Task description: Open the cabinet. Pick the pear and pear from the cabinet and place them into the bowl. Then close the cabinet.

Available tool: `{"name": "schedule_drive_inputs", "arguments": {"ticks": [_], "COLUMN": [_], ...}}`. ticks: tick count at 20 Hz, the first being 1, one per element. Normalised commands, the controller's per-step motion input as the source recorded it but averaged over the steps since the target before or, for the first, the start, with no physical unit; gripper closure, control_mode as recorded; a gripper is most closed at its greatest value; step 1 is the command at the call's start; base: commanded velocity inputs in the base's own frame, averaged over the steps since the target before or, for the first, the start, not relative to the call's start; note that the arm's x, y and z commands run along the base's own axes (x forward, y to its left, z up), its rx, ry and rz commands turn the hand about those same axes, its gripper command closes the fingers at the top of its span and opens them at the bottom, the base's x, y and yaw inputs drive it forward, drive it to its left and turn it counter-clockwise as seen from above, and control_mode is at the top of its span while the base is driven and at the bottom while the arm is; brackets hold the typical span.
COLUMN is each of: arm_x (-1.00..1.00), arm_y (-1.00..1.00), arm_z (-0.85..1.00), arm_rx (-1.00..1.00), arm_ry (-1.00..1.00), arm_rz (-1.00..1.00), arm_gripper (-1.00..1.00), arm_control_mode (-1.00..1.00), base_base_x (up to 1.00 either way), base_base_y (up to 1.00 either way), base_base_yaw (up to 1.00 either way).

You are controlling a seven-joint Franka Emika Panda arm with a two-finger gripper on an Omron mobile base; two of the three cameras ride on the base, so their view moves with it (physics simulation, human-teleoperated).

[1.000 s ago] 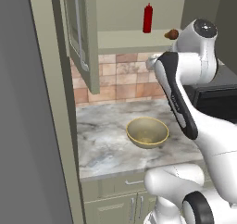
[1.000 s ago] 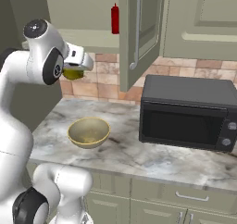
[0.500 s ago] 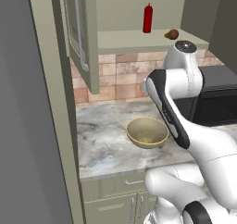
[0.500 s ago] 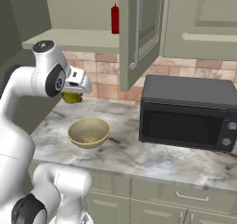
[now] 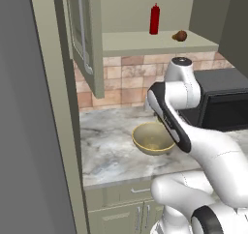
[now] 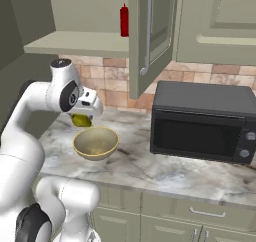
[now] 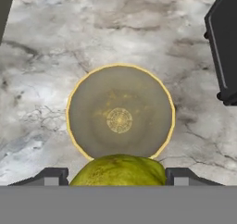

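Gripping a pear (image 7: pixel 118 170), our claw (image 6: pixel 81 119) is clamped on it. We hang just above the bowl (image 6: pixel 96 143).

Marbled counter (image 6: pixel 165 171), golden bowl (image 6: pixel 96 144) and black microwave (image 6: pixel 202 121) on it, shelf (image 5: pixel 155 42) with red bottle (image 5: pixel 154 19)

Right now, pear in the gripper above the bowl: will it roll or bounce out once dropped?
Probably stays in. The pear is rounded, so it will likely roll, but the bowl is much wider, with raised sides that should catch it. The gripper holds it just above the rim, so a hard bounce seems unlikely.
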Motion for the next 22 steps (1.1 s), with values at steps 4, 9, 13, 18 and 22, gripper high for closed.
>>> {"name": "schedule_drive_inputs", "arguments": {"ticks": [4,9,13,18,22], "arm_x": [0.05,0.08,0.32,0.53,0.49], "arm_y": [0.01,0.0,0.0,0.0,0.0], "arm_z": [-0.84,-0.64,-0.31,-0.11,-0.22], "arm_rx": [0.0,0.0,0.0,0.0,0.0], "arm_ry": [0.12,0.03,-0.03,-0.03,-0.01], "arm_rz": [0.0,0.0,0.0,0.0,0.0], "arm_gripper": [1.0,1.0,1.0,1.0,1.0], "arm_control_mode": [-1.0,-1.0,-1.0,-1.0,-1.0], "base_base_x": [0.0,0.0,0.0,0.0,0.0], "base_base_y": [0.0,0.0,0.0,0.0,0.0], "base_base_yaw": [0.0,0.0,0.0,0.0,0.0]}}
